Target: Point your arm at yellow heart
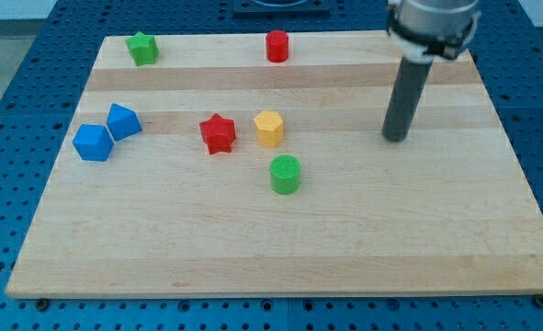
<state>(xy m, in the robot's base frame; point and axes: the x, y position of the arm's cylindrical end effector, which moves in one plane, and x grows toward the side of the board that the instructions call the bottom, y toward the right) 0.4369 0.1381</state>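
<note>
The only yellow block (269, 128) stands near the board's middle; its shape looks more like a hexagon than a heart. A red star (218, 133) is just to its left and a green cylinder (285, 175) just below it. My tip (396, 138) rests on the board well to the right of the yellow block, touching no block. The rod rises from it to the view's top right.
A green star (142, 48) and a red cylinder (277, 46) stand near the board's top edge. Two blue blocks (93, 142) (123, 120) sit together at the left. The wooden board (280, 257) lies on a blue perforated table.
</note>
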